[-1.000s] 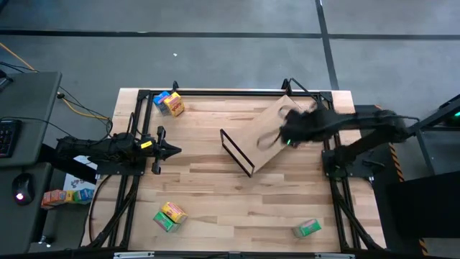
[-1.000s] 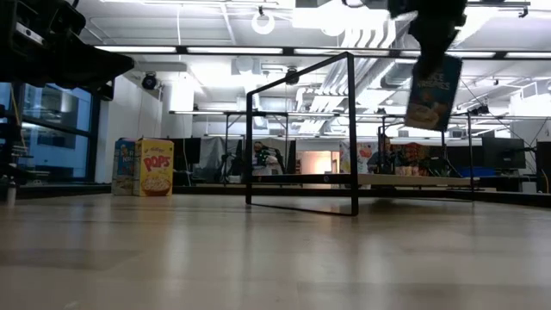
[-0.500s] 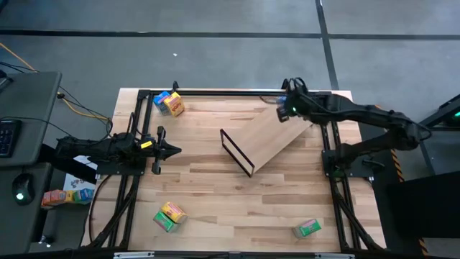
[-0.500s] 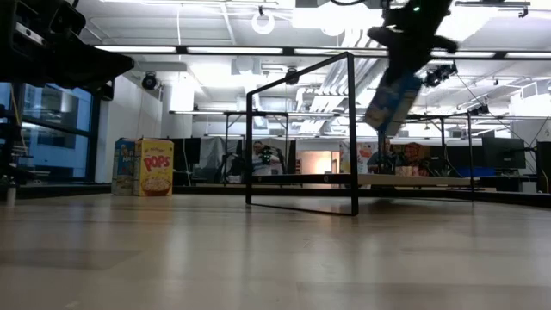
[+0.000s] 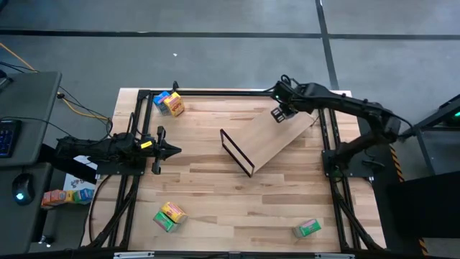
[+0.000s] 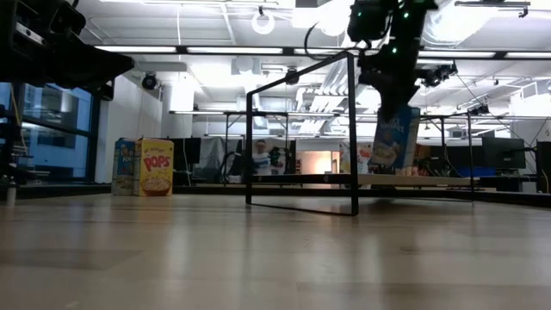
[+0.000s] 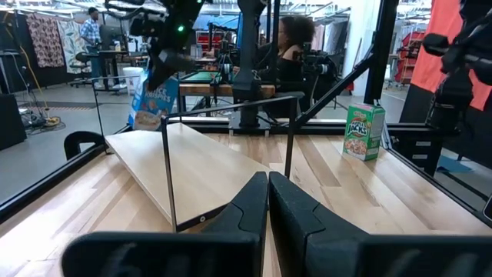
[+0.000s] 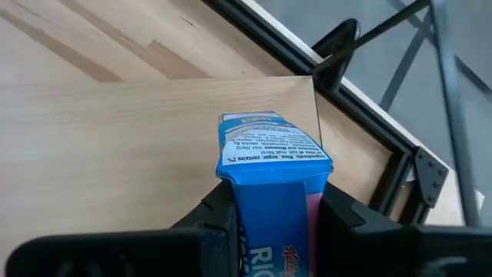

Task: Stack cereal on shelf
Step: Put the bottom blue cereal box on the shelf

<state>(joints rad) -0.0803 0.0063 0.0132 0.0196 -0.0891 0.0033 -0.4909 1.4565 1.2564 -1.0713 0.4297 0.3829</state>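
A blue box [image 8: 270, 165] hangs upright over the shelf's [image 5: 277, 137] far corner, upper right of the high view, clamped in the right gripper [image 5: 280, 111], probably for standing it there. The left gripper [image 5: 171, 150], fingers together, waits at mid-left above the tabletop [image 5: 215, 201].
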